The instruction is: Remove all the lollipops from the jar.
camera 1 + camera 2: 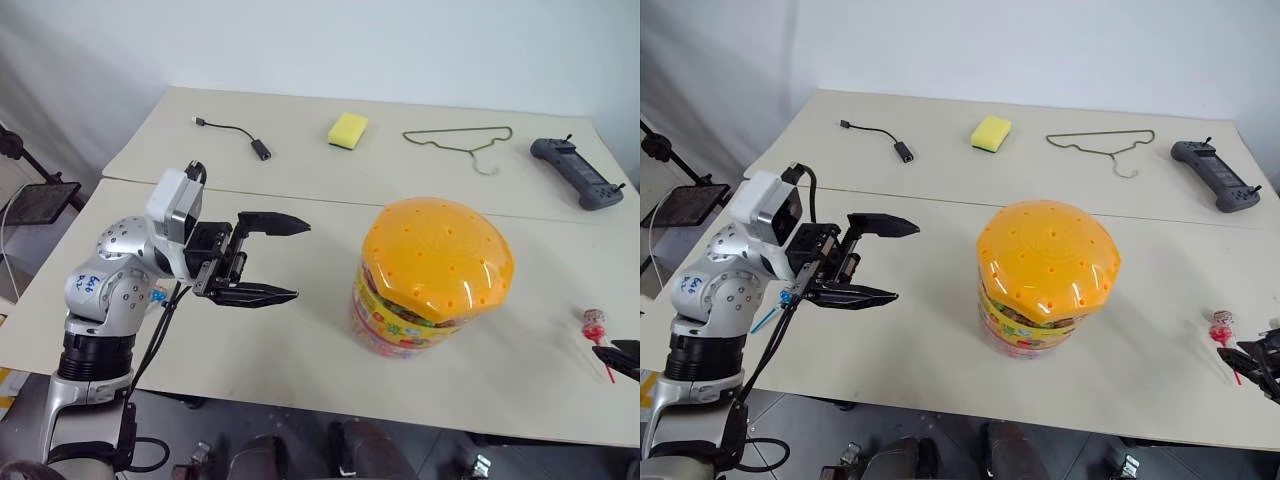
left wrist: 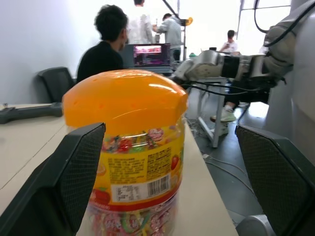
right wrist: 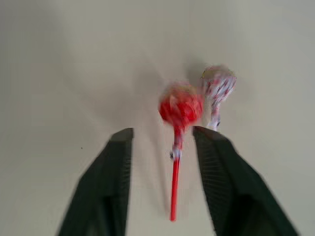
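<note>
The jar (image 1: pixel 432 280), a clear tub with a yellow-and-red label and a domed orange lid dotted with holes, stands upright mid-table. Wrapped sweets show through its wall (image 2: pixel 133 147). My left gripper (image 1: pixel 300 260) hovers open to the left of the jar, pointing at it and well apart from it. Two lollipops (image 1: pixel 594 320) lie on the table near its right edge. One has a red head and a red stick (image 3: pixel 180 107); the other has a white-and-red wrapper (image 3: pixel 219 83). My right gripper (image 3: pixel 165 132) is open, with the red stick between its fingers but not touching them.
On the far table lie a black cable (image 1: pixel 235 135), a yellow sponge (image 1: pixel 348 130), a wire hanger (image 1: pixel 460 140) and a grey controller (image 1: pixel 580 172). A seam runs between the two tables behind the jar. People sit and stand in the room beyond the table (image 2: pixel 106 44).
</note>
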